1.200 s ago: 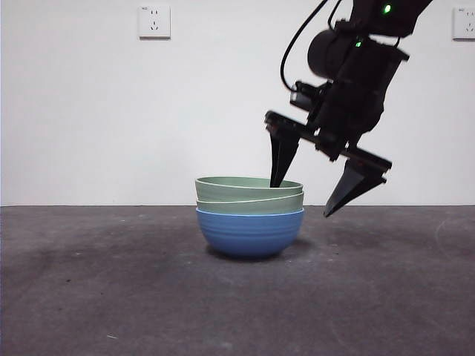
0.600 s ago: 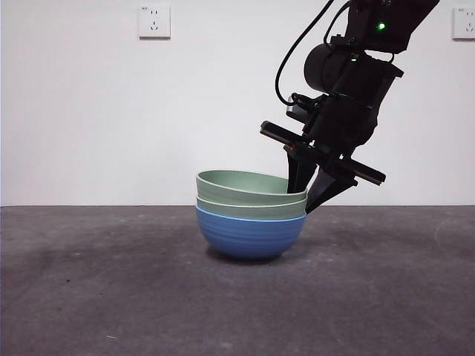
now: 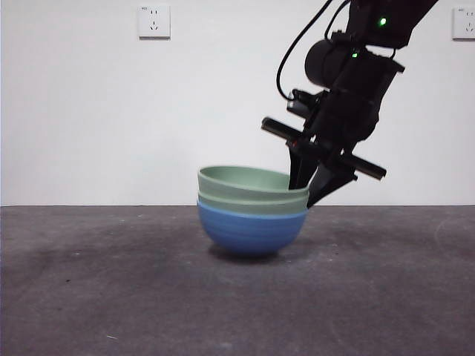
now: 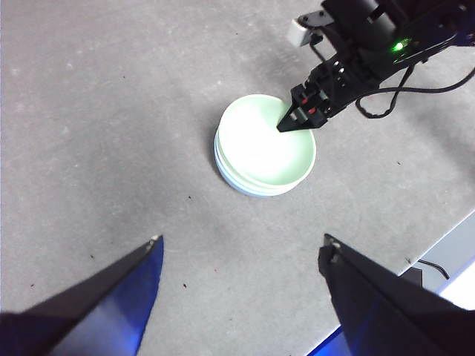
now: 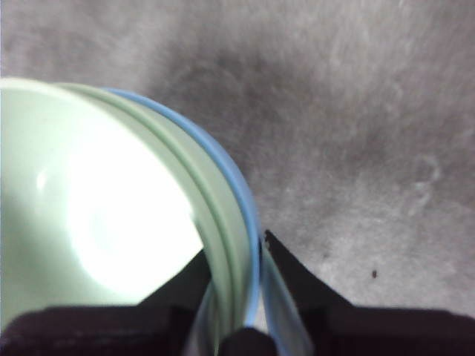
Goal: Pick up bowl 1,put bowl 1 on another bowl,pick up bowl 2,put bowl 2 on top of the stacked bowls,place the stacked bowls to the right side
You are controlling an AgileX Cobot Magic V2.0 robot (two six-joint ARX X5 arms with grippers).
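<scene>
The stacked bowls sit mid-table: a glossy blue bowl as base with two pale green bowls nested in it. The stack tilts slightly, its left side raised. My right gripper is shut on the stack's right rim, one jaw inside the top green bowl and one outside. In the right wrist view the green and blue rims run between the jaws of the right gripper. My left gripper hangs open high above the table, with the stacked bowls far below it.
The grey table stretches to both sides of the stack. A white wall with two sockets stands behind. The table's edge shows in the left wrist view.
The right gripper came down from open astride the rim and shut on it. The stack has since tipped and lifted slightly on its left side.
</scene>
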